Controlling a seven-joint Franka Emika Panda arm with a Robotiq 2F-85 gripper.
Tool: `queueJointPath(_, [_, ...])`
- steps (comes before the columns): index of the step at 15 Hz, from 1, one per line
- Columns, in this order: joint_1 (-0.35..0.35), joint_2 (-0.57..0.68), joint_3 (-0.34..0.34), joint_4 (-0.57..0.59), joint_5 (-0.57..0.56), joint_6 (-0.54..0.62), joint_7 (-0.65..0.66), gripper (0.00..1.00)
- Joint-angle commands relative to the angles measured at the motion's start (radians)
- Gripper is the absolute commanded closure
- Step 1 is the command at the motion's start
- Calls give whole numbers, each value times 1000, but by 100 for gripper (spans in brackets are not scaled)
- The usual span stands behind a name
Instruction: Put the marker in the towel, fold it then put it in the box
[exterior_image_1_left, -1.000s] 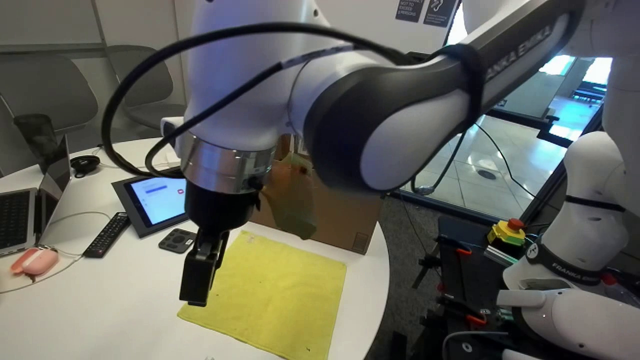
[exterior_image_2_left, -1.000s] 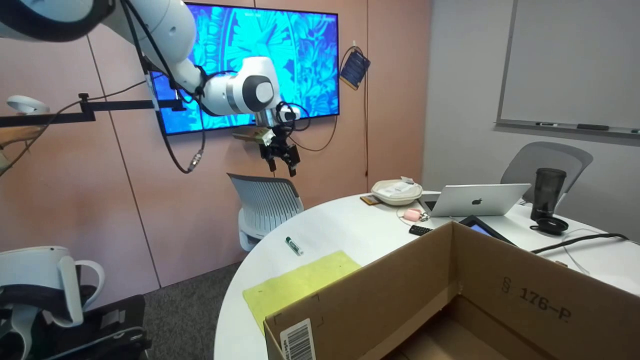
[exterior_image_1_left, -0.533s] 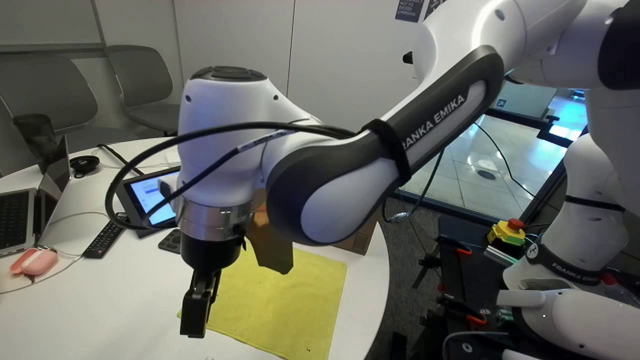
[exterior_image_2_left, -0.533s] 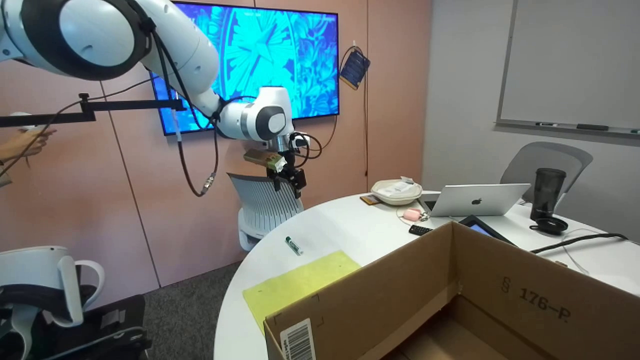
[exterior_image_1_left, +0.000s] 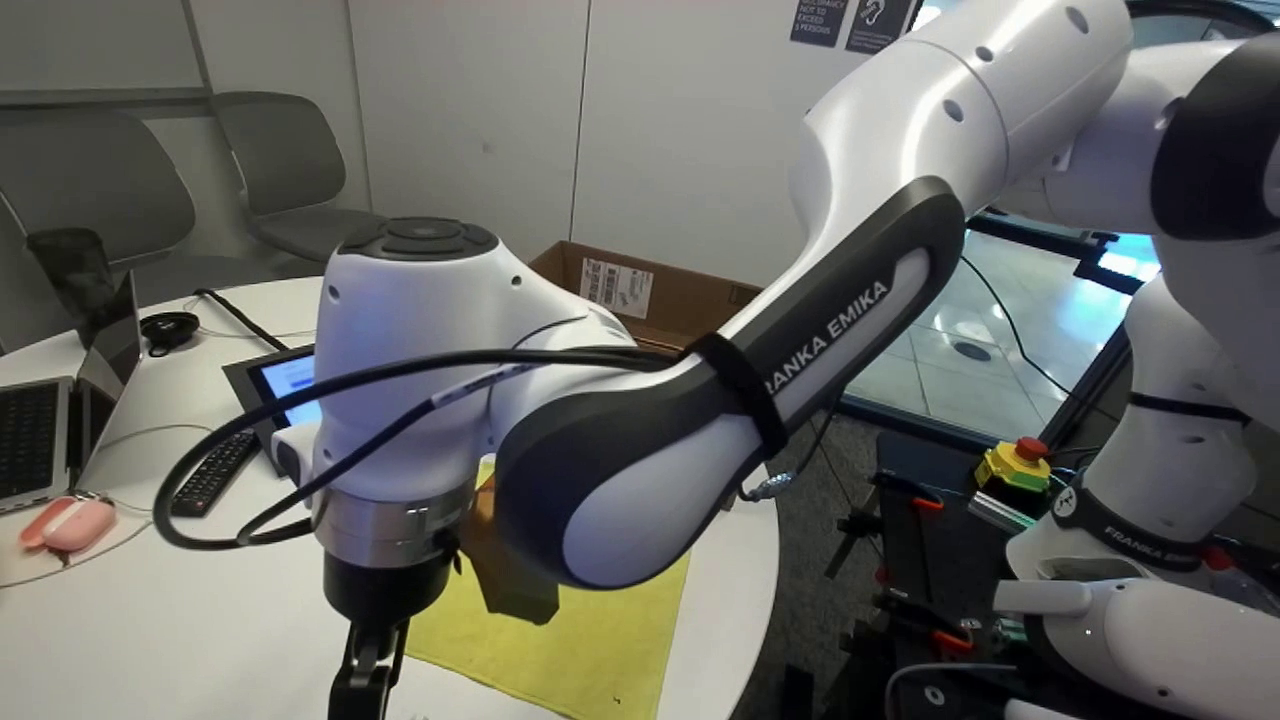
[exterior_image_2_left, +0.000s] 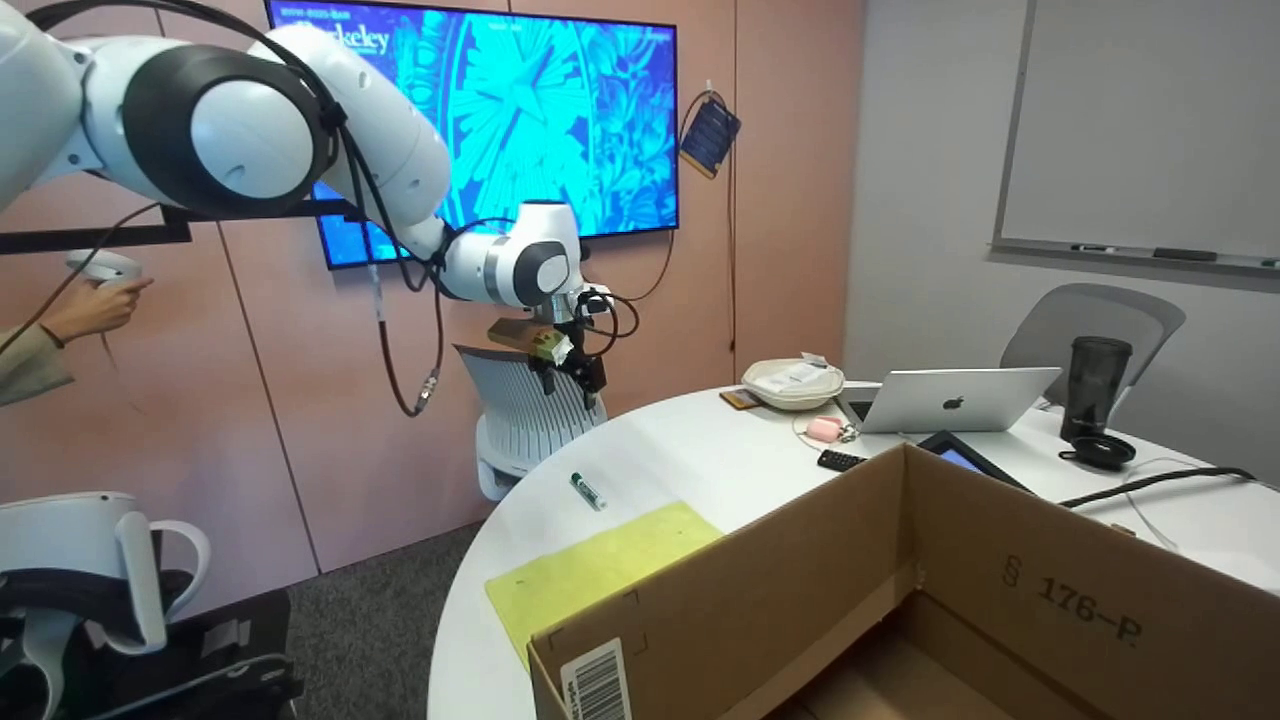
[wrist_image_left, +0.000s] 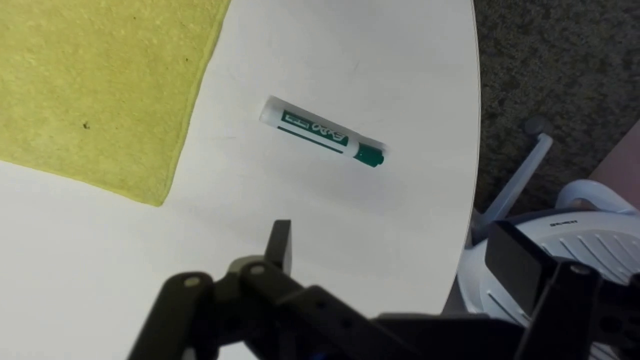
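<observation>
A green-and-white marker (wrist_image_left: 322, 132) lies flat on the table, just off the edge of the towel. In an exterior view the same marker (exterior_image_2_left: 588, 492) rests near the table's rounded edge. The yellow towel (wrist_image_left: 90, 100) is spread out flat; the arm partly covers the towel (exterior_image_1_left: 560, 660) in an exterior view. Beside it stands the brown cardboard box (exterior_image_2_left: 750, 610), open at the top, its visible inside bare. My gripper (wrist_image_left: 390, 232) is open above the table, fingers wide apart with nothing between them. An exterior view shows the gripper (exterior_image_2_left: 568, 393) higher than the marker.
A laptop (exterior_image_2_left: 960, 400), white bowl (exterior_image_2_left: 793, 388), black remote (exterior_image_1_left: 213, 475), tablet (exterior_image_1_left: 290, 385) and pink case (exterior_image_1_left: 72, 525) occupy the table's other side. A light chair (wrist_image_left: 585, 235) stands beyond the table edge, under one finger. Cables loop from the arm.
The arm and open gripper have come down toward the table over the last second, more slowly in the latter half. Marker, towel and box have stayed put.
</observation>
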Motion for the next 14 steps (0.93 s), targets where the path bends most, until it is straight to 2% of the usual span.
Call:
queueJointPath(1, [33,91,-12,132,31,-11,-52,0])
queueJointPath(7, [51,172,-5,224,38,-28,-103,0])
queueJointPath(14, [67,231,0,273,8,-74,-280,0])
